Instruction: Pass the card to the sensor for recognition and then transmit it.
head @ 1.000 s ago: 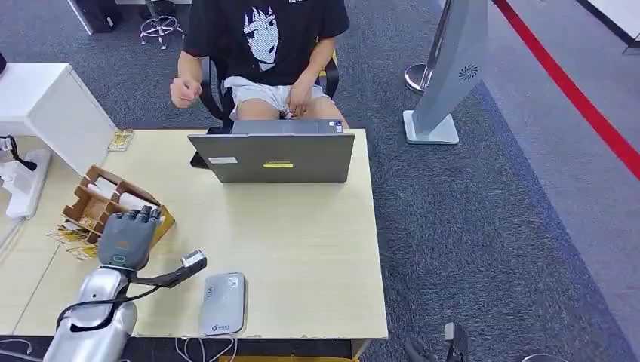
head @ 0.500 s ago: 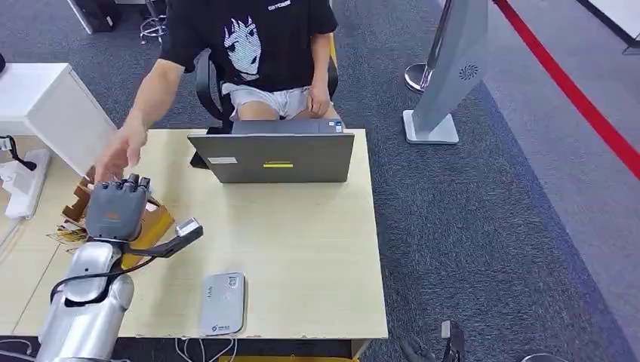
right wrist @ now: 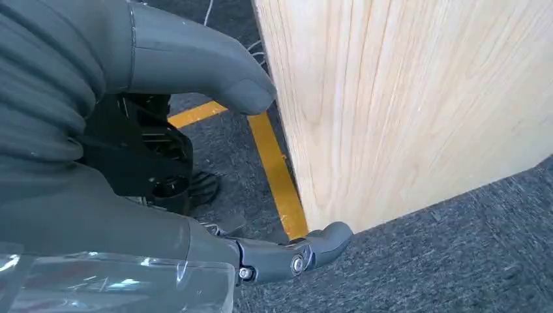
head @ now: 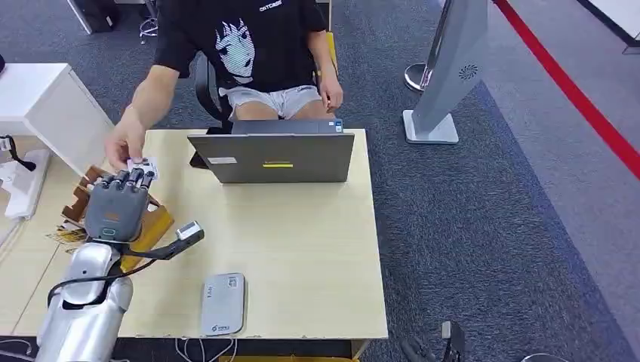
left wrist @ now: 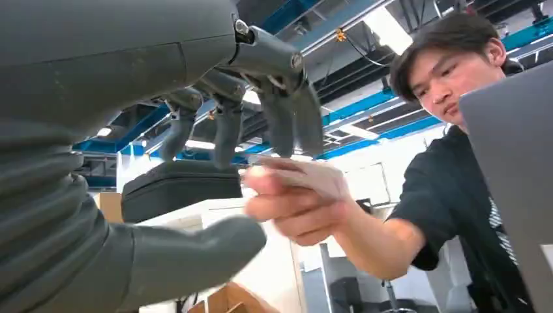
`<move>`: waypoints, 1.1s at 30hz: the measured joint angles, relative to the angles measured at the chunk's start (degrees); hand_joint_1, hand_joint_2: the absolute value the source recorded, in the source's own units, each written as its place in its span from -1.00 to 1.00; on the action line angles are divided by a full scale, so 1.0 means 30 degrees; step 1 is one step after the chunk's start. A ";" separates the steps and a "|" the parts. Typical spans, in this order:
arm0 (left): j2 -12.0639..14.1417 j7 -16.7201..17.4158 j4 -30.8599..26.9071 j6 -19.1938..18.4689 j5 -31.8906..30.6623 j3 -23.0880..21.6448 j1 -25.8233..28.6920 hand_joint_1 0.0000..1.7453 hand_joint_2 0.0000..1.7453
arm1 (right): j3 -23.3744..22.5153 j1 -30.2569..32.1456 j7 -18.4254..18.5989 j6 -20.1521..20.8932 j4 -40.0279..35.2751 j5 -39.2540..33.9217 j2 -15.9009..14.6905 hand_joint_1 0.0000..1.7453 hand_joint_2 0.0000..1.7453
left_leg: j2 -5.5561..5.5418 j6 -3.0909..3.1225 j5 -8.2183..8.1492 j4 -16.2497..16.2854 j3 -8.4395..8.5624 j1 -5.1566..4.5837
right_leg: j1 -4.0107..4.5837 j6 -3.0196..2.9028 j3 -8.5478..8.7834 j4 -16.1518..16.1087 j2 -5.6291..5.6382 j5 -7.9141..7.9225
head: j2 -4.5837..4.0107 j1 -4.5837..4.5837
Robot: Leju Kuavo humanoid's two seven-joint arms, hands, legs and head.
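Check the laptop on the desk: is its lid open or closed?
Open. In the head view the laptop shows its grey lid standing up from the desk, its back toward the camera, screen facing the seated person.

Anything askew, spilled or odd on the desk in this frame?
Mostly tidy. A few small yellowish cards lie scattered loose on the desk beside the wooden card holder, near the left edge, rather than in it. The reader and laptop sit square.
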 joint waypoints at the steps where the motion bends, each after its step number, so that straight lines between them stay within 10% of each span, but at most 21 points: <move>1: -0.0043 -0.0123 -0.0209 0.0029 0.0115 0.0043 0.0201 -1.00 1.00 | -0.0007 0.0021 -0.0014 0.0000 0.0000 0.0000 0.0000 -1.00 1.00 | 0.0000 0.0000 0.0000 0.0000 -0.0001 0.0000 | 0.0000 0.0000 -0.0001 0.0000 0.0000 0.0000 | 0.0000 0.0007; 18: 0.0088 -0.2163 -0.5777 0.0626 0.1318 0.1283 0.5808 -1.00 1.00 | -0.0722 0.0719 -0.0670 0.0423 0.0000 -0.0860 -0.0036 -1.00 1.00 | 0.0002 0.0007 -0.0023 -0.0009 -0.0019 0.0003 | 0.0000 -0.0007 -0.0014 -0.0006 0.0004 -0.0021 | 0.0000 0.0007; 33: 0.1443 -0.1842 -0.3767 0.1719 0.0502 0.4246 0.7018 -1.00 1.00 | -0.0998 0.0879 -0.0699 0.0561 -0.0007 -0.0619 -0.0066 -1.00 1.00 | -0.0003 -0.0010 0.0004 -0.0011 -0.0015 0.0007 | 0.0000 -0.0013 -0.0014 -0.0002 -0.0002 -0.0012 | 0.0000 0.0000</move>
